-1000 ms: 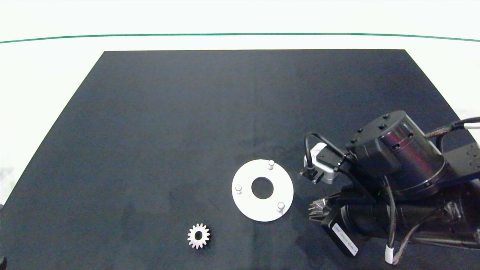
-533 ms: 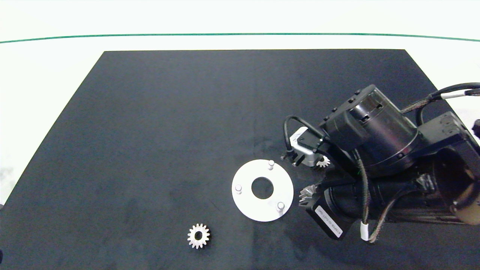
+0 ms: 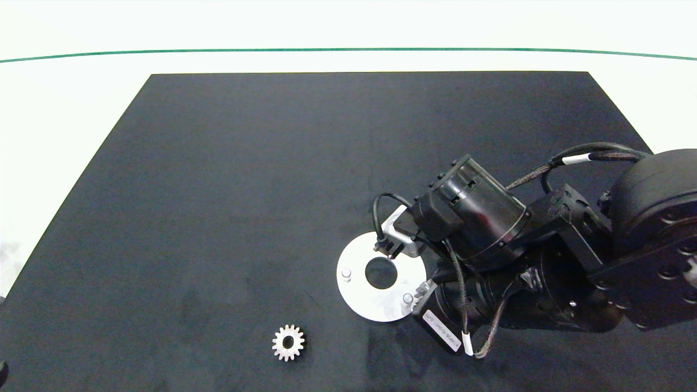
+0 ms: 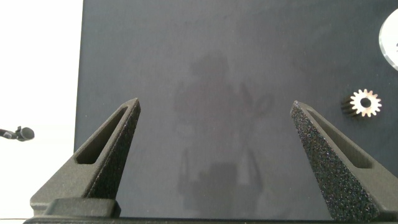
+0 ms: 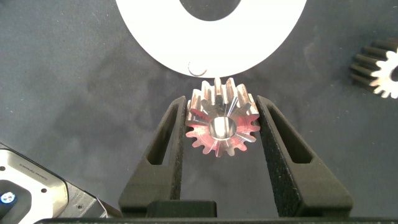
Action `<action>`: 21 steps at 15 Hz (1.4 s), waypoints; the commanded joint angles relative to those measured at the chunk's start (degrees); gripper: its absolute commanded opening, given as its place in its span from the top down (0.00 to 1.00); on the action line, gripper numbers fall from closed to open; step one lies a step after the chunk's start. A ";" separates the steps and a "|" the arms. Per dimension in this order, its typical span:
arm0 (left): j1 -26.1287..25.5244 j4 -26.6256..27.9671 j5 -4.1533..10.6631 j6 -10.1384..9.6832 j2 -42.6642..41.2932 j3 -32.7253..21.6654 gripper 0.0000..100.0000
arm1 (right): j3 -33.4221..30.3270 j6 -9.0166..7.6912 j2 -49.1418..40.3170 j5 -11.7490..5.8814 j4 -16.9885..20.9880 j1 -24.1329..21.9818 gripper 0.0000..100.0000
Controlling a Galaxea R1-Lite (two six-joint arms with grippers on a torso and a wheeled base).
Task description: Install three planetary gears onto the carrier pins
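My right gripper (image 5: 221,107) is shut on a silver planetary gear (image 5: 219,124), held flat between both fingers just off the rim of the white disc (image 5: 155,37), beside one carrier pin (image 5: 198,68). In the head view the right arm hangs over the disc's (image 3: 356,294) right side. Two carrier pins (image 3: 346,273) (image 3: 407,298) show there and the third is hidden under the wrist. A second gear (image 3: 288,342) lies flat on the mat, front left of the disc. A third gear (image 5: 379,71) lies near the disc. My left gripper (image 4: 215,104) is open over bare mat.
Everything sits on a black mat (image 3: 245,179) laid over a white table (image 3: 65,109). The left wrist view shows the loose gear (image 4: 364,103) and a sliver of the disc (image 4: 390,37) off to one side.
The right arm has swung left toward the disc with the gear in its fingers. It now covers the disc's far pin and the loose gear on its right.
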 commanded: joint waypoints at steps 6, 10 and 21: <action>-0.01 0.10 0.03 0.05 0.37 -0.01 0.00 | -5.04 -0.12 4.38 -0.06 2.62 1.17 0.81; -0.01 0.10 0.03 0.05 0.37 -0.01 0.00 | -5.39 -0.12 5.44 -0.06 2.71 1.35 0.81; -0.10 0.10 0.03 0.05 0.46 -0.36 0.00 | -6.97 -0.03 6.49 -0.06 2.62 0.64 0.81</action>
